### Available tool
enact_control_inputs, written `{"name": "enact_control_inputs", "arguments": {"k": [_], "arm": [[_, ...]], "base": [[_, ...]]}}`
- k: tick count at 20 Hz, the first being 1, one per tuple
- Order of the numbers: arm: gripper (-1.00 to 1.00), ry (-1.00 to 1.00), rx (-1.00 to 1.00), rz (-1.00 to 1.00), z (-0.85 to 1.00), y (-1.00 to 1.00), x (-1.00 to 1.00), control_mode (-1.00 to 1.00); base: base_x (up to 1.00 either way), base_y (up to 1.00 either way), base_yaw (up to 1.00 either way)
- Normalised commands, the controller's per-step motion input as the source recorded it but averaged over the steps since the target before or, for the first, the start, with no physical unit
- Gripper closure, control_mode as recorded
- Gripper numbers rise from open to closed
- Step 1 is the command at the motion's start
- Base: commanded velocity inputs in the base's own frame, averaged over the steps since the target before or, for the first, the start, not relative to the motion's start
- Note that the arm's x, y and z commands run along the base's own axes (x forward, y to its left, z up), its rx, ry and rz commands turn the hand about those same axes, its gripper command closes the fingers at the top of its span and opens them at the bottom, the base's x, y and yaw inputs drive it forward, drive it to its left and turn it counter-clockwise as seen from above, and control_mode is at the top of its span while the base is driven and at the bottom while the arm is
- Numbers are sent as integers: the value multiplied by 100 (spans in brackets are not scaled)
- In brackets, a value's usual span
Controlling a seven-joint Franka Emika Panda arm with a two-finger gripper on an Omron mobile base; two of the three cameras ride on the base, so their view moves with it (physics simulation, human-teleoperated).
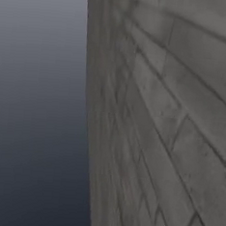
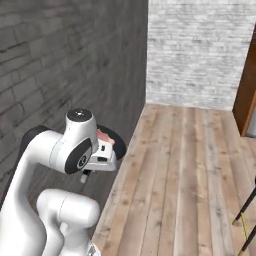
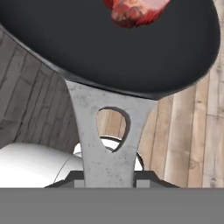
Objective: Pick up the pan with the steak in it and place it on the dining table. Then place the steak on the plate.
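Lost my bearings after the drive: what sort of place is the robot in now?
Indoors, likely a bare corner of the kitchen: dark brick wall alongside, white brick wall ahead, plank floor. The gripper holds the pan with the steak.

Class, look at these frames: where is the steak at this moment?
The steak lies in the black pan, at the top of the hand view. The gripper holds the pan by its grey handle above the wooden floor, beside a dark brick wall.

Left base hard against brick wall point(image 1: 158, 114); hand close above pan point(image 3: 109, 48).
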Motion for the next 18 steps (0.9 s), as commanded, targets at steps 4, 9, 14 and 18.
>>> {"name": "enact_control_inputs", "arguments": {"k": [4,9,14,18], "arm": [[100,0,0,0,0,0,0,100],[100,0,0,0,0,0,0,100],[100,0,0,0,0,0,0,100],[100,0,0,0,0,0,0,100]], "base": [[82,28,-27],[25,6,-45],[0,0,-50],[0,0,-50]]}}
